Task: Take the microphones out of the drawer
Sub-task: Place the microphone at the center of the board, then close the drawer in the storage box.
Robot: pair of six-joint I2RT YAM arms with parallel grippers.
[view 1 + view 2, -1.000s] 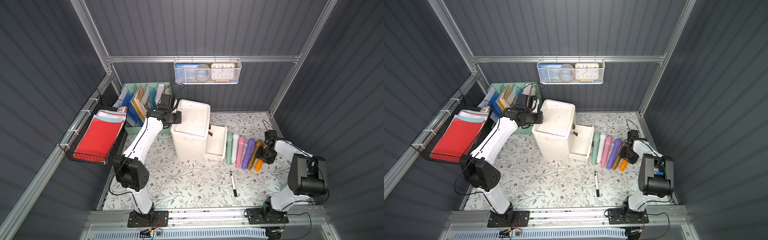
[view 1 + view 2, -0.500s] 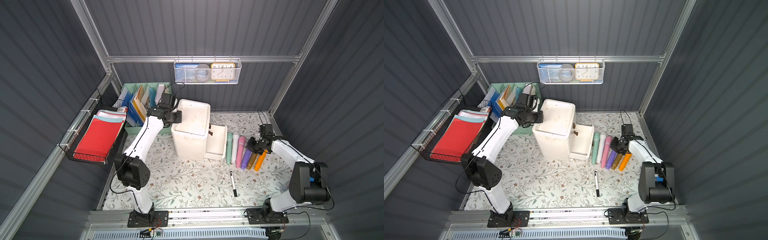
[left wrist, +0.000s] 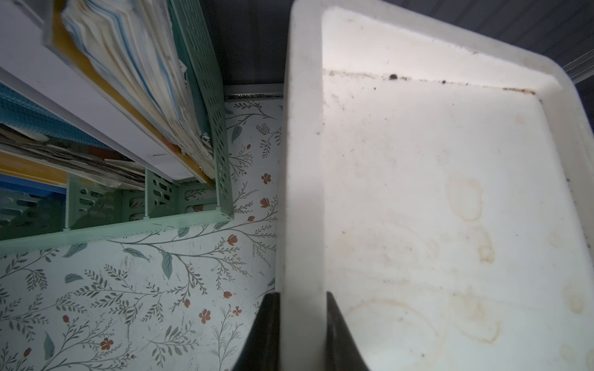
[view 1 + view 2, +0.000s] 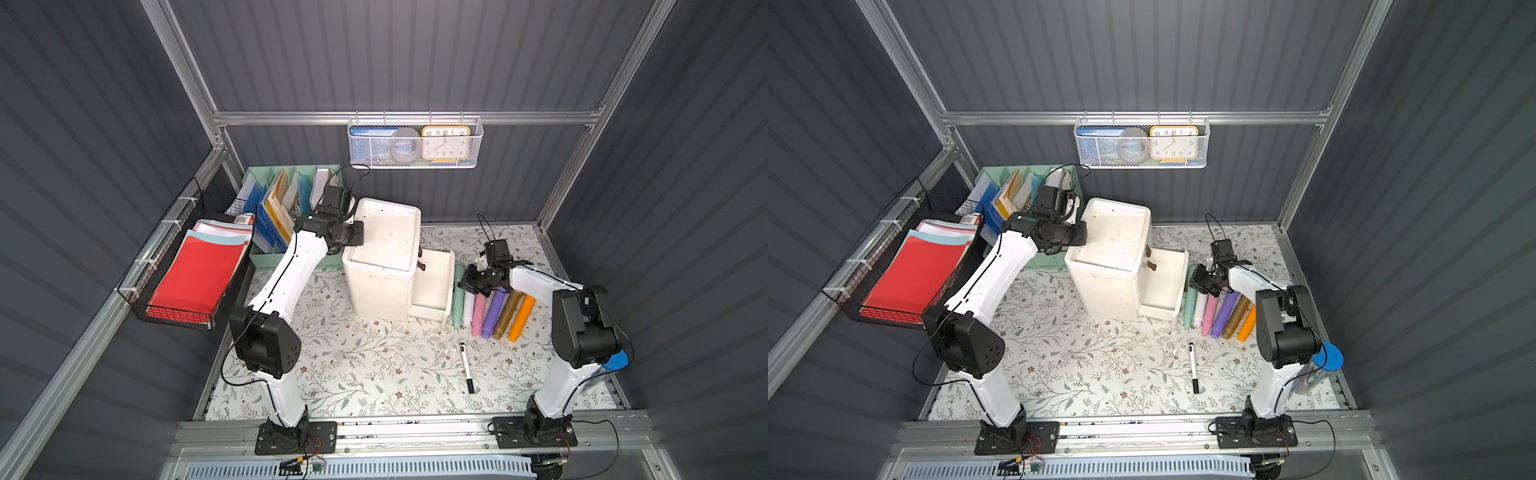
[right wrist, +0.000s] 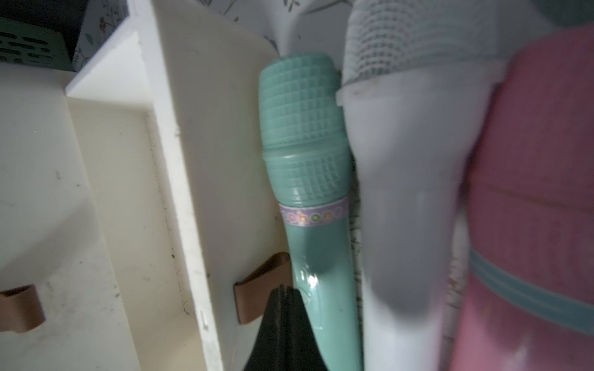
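**Left clamped on the cabinet, right pinched shut by the teal mic**

My left arm stretches long from its front base toward the back, white forearm sloping up and the wrist turned sideways at the cabinet [image 4: 386,245]. My left gripper [image 3: 300,294] straddles the thick raised rim of the top. One black finger [image 3: 266,331] is outside and the other inside, both tight on the rim. The top is a shallow tray of matte white plastic with rounded corners, stained with faint tan rings.

My right arm stands up from its front base, folds at the elbow and reaches back and inward, with the wrist dipped low. My right gripper [image 5: 283,290] has its two dark tapered fingers pressed flat together, with nothing between them. The tips sit in front of the brown strap-like tab [image 5: 257,289] and the teal mic [image 5: 305,144]. I cannot tell whether they touch either.

The drawer [image 5: 180,160] is pulled out, with cream walls and square edges. The mics lie outside it in a row on the flowered mat [image 4: 374,365]. The teal one is just beside the drawer front. It is glossy, with a gridded head and a lilac lettered band. Next come white [image 5: 408,192], pink [image 5: 530,192], purple [image 4: 492,313], gold [image 4: 508,316] and orange [image 4: 521,318]. They lie side by side, heads toward the back.
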